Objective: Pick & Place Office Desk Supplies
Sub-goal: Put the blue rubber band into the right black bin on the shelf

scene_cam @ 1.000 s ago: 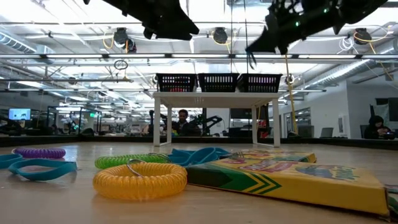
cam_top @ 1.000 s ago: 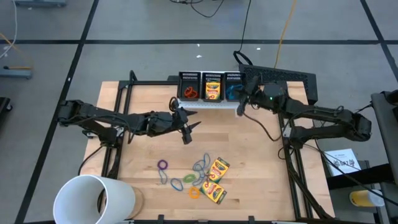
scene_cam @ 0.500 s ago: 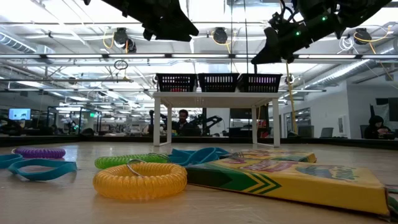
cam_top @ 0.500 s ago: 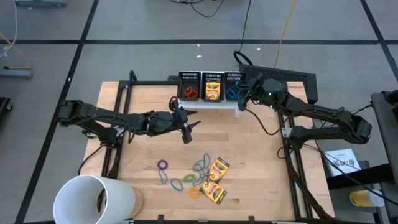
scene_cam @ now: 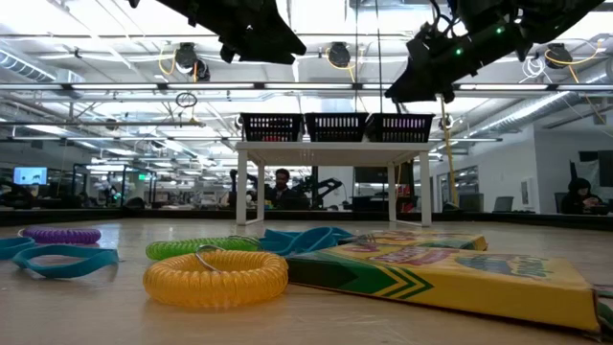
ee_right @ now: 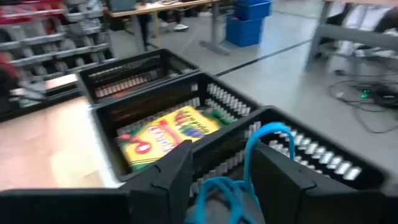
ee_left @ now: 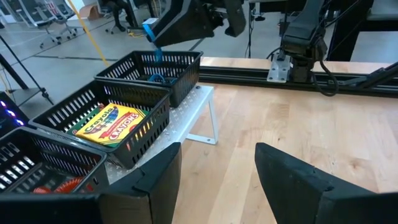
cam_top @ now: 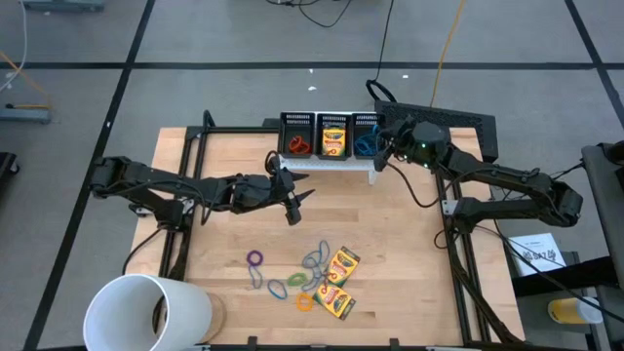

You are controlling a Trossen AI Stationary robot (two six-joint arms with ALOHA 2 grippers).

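Right arm reaches from the table's right edge toward the back, elbow bent. Right gripper (cam_top: 382, 156) hangs over the rightmost black mesh bin (cam_top: 367, 136) on the white riser (ee_left: 198, 118). In the right wrist view its fingers (ee_right: 165, 180) are parted with a blue rubber-band loop (ee_right: 261, 149) standing between them over that bin; can't tell if the loop touches either finger or is loose. The left wrist view shows the blue loop (ee_left: 151, 38) dangling from the gripper tip above the bin.

Left arm stretches from the left side across mid-table, roughly level, left gripper (cam_top: 295, 203) above bare wood in front of the riser, fingers (ee_left: 155, 180) spread, nothing between them.

Middle bin (ee_right: 186, 109) holds a crayon box (ee_right: 166, 134). Left bin (cam_top: 297, 136) has something orange-red inside, shape hard to make out. More blue material lies in the right bin; details unclear.

Front of table: two crayon boxes (cam_top: 334, 283) lying flat, touching or overlapping, with loose loops just beside them: purple loop (cam_top: 254, 258), orange loop (cam_top: 305, 301), green and blue ones tangled together. In the low view a yellow coil loop (scene_cam: 215, 276) is nearest, a crayon box (scene_cam: 450, 273) beside it, cut off at the right edge.

Large white cup (cam_top: 146, 312) at the front left corner, partly cut off by the frame's bottom edge. In the low view both grippers show only as dark silhouettes at the top, upper arms out of frame.
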